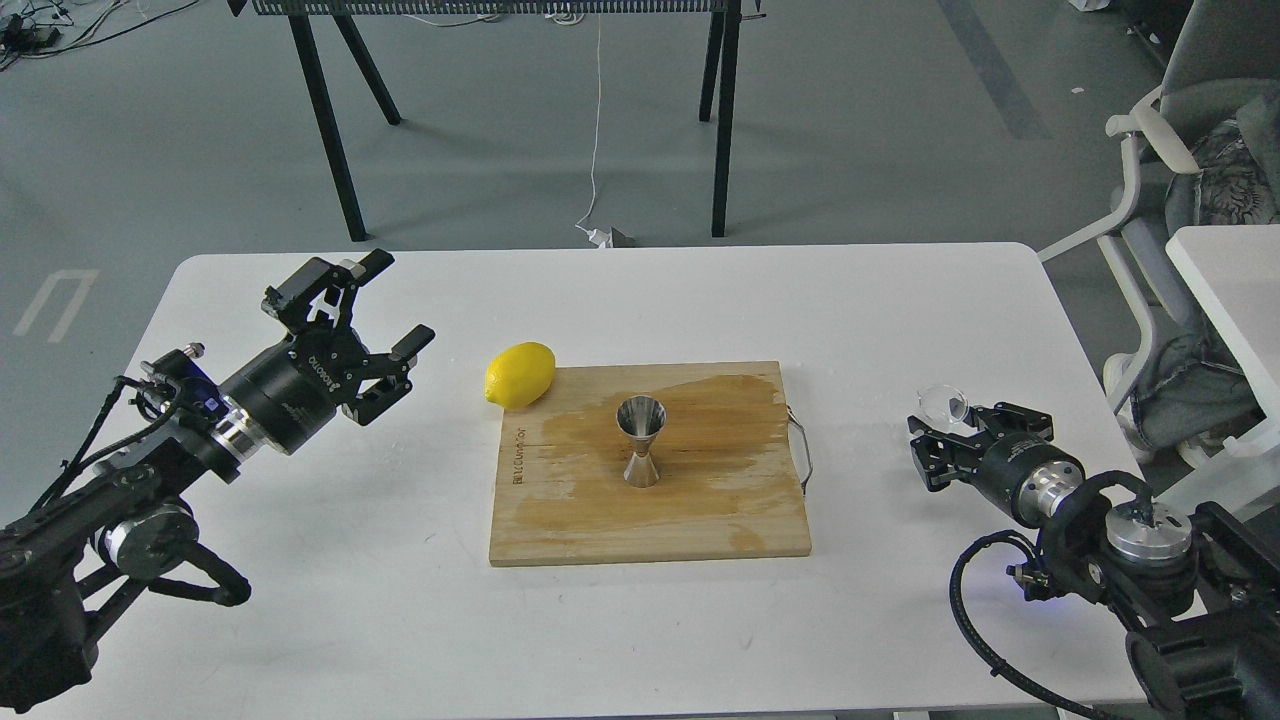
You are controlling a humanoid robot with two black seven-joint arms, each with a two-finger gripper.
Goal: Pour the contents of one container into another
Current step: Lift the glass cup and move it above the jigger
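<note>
The small clear glass cup (943, 403) is at the right side of the table, lifted a little off the white top, with my right gripper (950, 428) shut on it. The steel hourglass jigger (640, 440) stands upright in the middle of the wooden board (600, 520), well to the left of the cup. My left gripper (398, 297) hangs open and empty above the table's left part, pointing toward the lemon.
A yellow lemon (520, 375) lies at the board's far left corner. The board has a wet stain and a wire handle (803, 450) on its right edge. A chair (1190, 200) and another white table (1235, 290) stand to the right.
</note>
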